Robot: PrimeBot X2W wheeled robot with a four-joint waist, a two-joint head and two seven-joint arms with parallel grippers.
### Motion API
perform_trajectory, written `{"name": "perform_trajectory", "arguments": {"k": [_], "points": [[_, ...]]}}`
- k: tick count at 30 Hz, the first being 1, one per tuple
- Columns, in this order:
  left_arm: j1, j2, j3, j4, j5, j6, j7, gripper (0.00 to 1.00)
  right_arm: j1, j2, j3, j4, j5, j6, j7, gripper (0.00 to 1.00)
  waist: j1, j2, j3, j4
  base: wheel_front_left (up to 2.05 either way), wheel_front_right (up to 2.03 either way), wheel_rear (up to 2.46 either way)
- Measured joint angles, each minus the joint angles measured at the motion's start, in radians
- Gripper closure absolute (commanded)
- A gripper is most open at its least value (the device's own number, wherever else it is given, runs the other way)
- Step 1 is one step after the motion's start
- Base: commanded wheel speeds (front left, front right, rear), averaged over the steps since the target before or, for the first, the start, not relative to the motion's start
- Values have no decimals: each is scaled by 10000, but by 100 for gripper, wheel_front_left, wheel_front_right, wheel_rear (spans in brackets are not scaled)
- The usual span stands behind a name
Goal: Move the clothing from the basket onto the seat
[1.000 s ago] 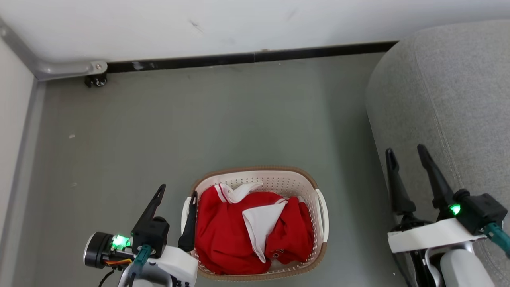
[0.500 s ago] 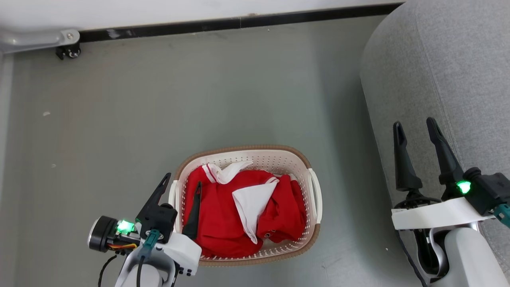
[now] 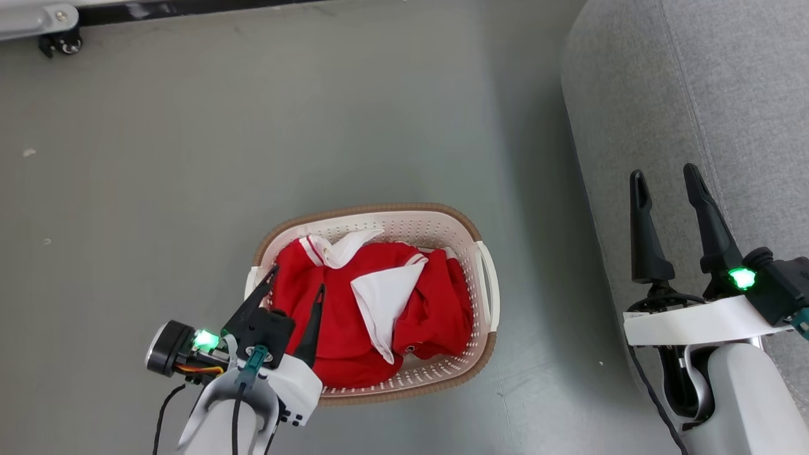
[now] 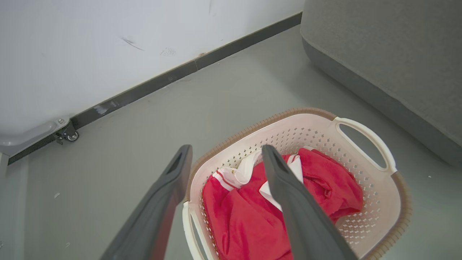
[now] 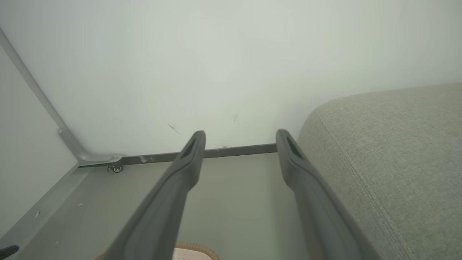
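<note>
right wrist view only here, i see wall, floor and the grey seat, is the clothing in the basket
Observer: Yes, the bright red and white fabric clothing lies bunched inside the cream perforated plastic basket with the brown rim.
Operator: where's the left tool
Observer: The left tool is open above the basket's left end, one finger over the red fabric, holding nothing.
Operator: basket touching the seat?
Observer: No, a strip of grey floor separates it from the large rounded grey fabric seat.
</note>
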Motion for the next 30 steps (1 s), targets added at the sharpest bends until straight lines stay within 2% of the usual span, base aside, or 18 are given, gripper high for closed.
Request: {"name": "perform_trajectory", "arguments": {"k": [21, 30], "points": [[-1119, 69, -424, 1547, 447, -98, 0, 0, -848, 0, -63, 38, 188, 0, -13, 0, 0, 0, 1081, -610, 0, 0, 0], [-1515, 199, -963, 2203, 1112, -100, 13, 0, -1379, -2, 98, 54, 190, 0, -13, 0, 0, 0, 1477, -776, 0, 0, 0]]}}
